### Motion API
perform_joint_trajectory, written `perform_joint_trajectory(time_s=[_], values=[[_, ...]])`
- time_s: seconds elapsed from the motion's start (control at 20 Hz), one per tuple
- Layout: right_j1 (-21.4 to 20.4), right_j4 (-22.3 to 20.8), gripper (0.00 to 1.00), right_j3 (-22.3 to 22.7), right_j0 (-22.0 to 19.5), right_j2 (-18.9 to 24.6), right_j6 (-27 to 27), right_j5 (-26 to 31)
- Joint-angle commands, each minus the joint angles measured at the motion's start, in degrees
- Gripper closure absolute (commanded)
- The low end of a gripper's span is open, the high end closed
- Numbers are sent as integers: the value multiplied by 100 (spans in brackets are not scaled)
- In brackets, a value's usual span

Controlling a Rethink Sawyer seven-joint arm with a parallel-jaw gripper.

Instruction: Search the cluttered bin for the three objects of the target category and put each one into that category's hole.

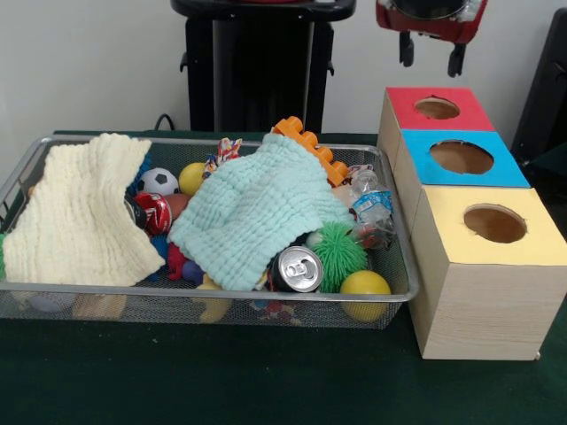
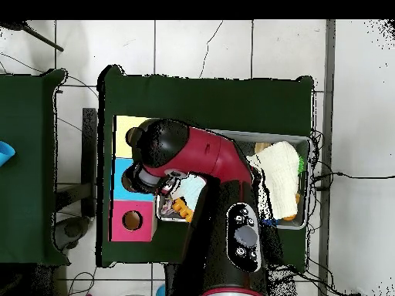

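Bin: wire mesh basket on the green counter; heaped with clutter
Silver can: front of the bin, top facing outward, under the mint cloth's edge
Red can: between the two cloths
Plastic bottle: right end of the bin
Cloths: cream cloth at the bin's left; mint cloth over its middle
Holes: red box, blue box, yellow box in a row right of the bin
Gripper: above the blue box's edge by the bin; fingers apart, holding nothing
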Motion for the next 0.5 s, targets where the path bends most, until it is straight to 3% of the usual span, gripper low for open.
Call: perform_joint_trajectory(time_s=[0.05,0.5], values=[[288,-397,0,-297,-290,441,-149,-215],[338,-840,0,-439,-174,331,62,-670]])
